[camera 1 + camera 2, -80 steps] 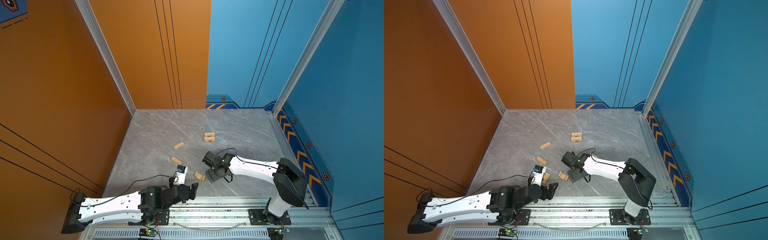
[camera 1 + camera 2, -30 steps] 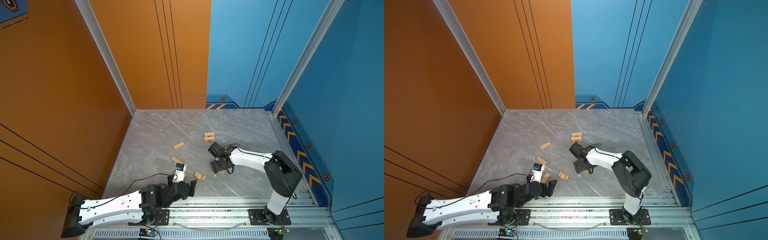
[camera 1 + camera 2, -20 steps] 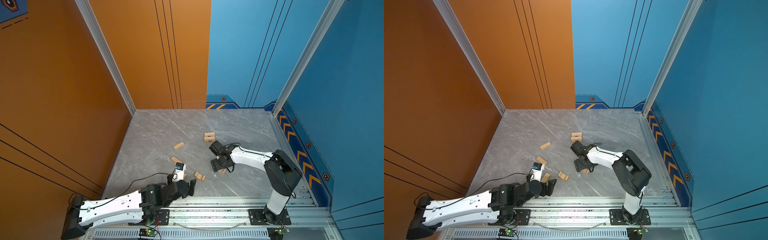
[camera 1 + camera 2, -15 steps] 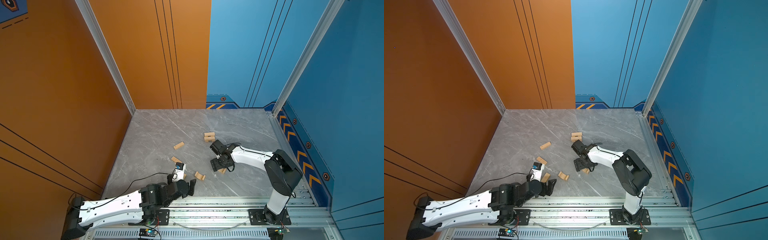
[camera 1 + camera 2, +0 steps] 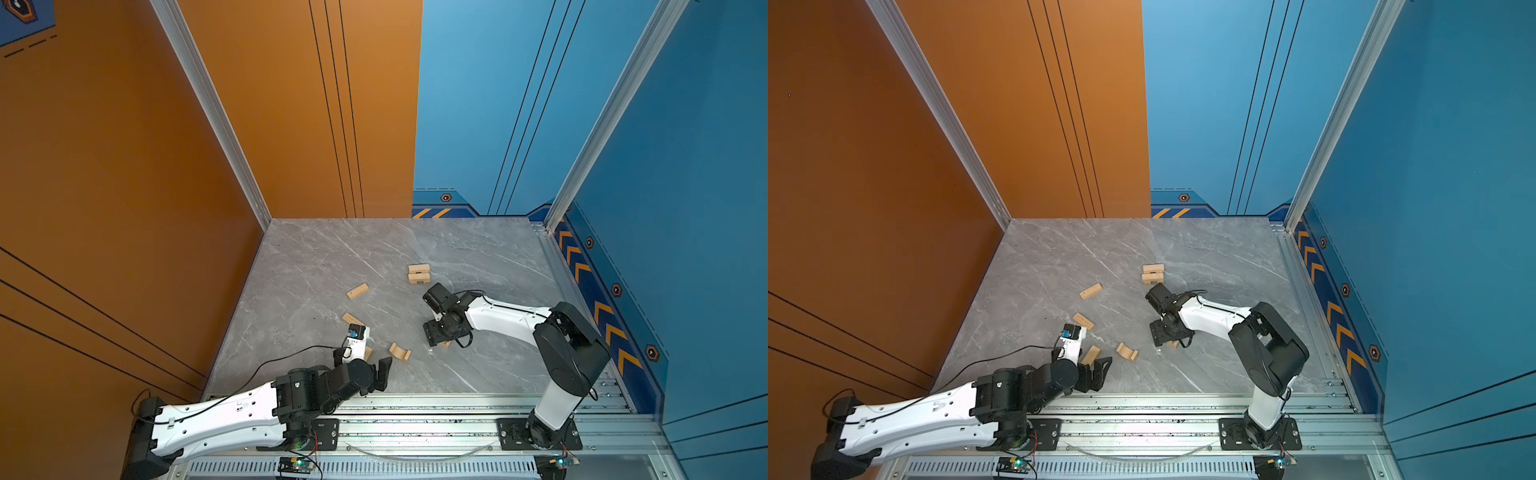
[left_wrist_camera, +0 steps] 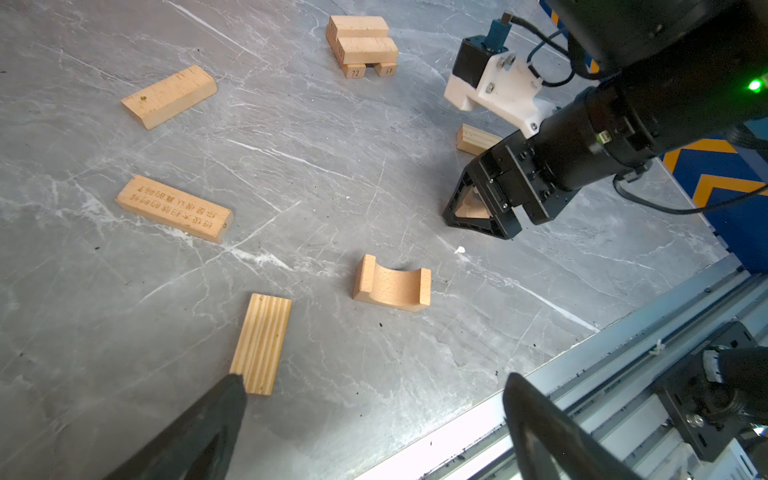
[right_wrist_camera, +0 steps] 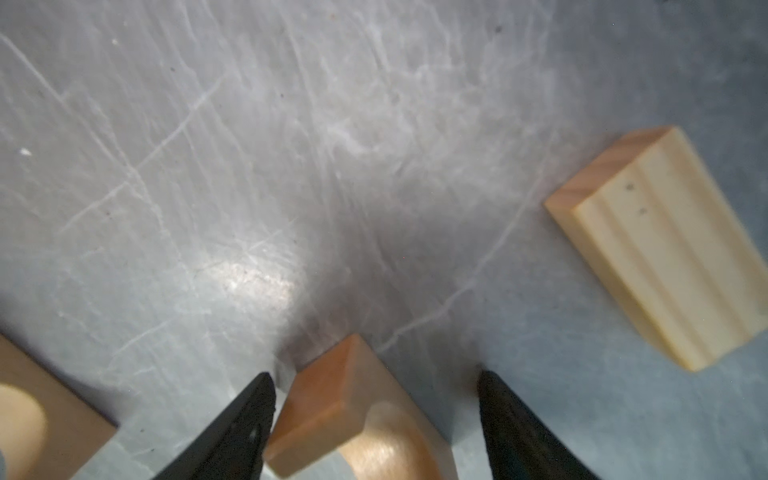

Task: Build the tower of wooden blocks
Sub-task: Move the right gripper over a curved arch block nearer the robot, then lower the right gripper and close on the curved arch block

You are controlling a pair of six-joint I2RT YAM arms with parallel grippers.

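The tower (image 5: 418, 274) (image 5: 1153, 273) is a low stack of crossed pale bars (image 6: 361, 45) at mid-table. Loose wood blocks lie nearer the front: a plain bar (image 5: 357, 291) (image 6: 169, 96), an engraved bar (image 5: 352, 319) (image 6: 174, 208), a grooved slab (image 5: 1091, 354) (image 6: 261, 343) and an arch (image 5: 400, 352) (image 6: 392, 284). My right gripper (image 5: 436, 336) (image 7: 374, 376) is down at the table, open, with a second arch (image 7: 357, 415) between its fingers and a gap on one side. My left gripper (image 5: 380, 374) (image 6: 374, 399) hangs open and empty by the grooved slab.
Another grooved slab (image 7: 660, 245) (image 6: 473, 139) lies just beside the right gripper. The metal rail (image 5: 415, 415) runs along the table's front edge, close to the left gripper. Orange and blue walls close in the left, back and right sides.
The right gripper shifted slightly toward the back and settled low over the arch, its jaws narrowing a little. The left gripper has shifted slightly toward the back.
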